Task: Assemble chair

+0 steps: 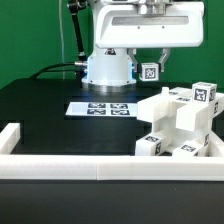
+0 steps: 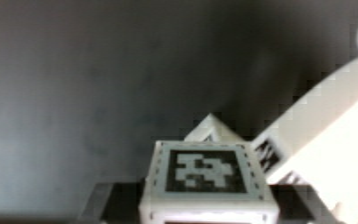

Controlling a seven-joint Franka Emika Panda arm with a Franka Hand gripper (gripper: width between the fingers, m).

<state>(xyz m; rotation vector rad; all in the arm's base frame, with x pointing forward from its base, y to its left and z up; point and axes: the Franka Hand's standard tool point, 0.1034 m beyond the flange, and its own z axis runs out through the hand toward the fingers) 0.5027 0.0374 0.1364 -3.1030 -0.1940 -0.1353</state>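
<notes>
The chair (image 1: 180, 128) is a chunky cluster of white plastic blocks standing on the black table (image 1: 40, 105), at about four o'clock in the exterior view, tucked against the white border wall (image 1: 100, 168) that runs along the near edge and up both sides. The only markings are square black-and-white tags on its blocks: one on the top block at the far right, several on the lower faces. None carries readable writing.

A separate small white chair piece (image 1: 149, 71), also tagged, hangs above the table, just up and to eleven o'clock of the chair and apart from it. The pincer (image 1: 150, 60) is pressed together on this piece, gripping it at its upper end. In the wrist view the piece (image 2: 208, 180) fills the lower middle, its tag facing the camera, with part of the chair (image 2: 327, 110) at about three o'clock.

The arm reaches down from the top of the exterior view, its white base (image 1: 107, 68) behind. The marker board (image 1: 100, 107) lies flat at centre.
</notes>
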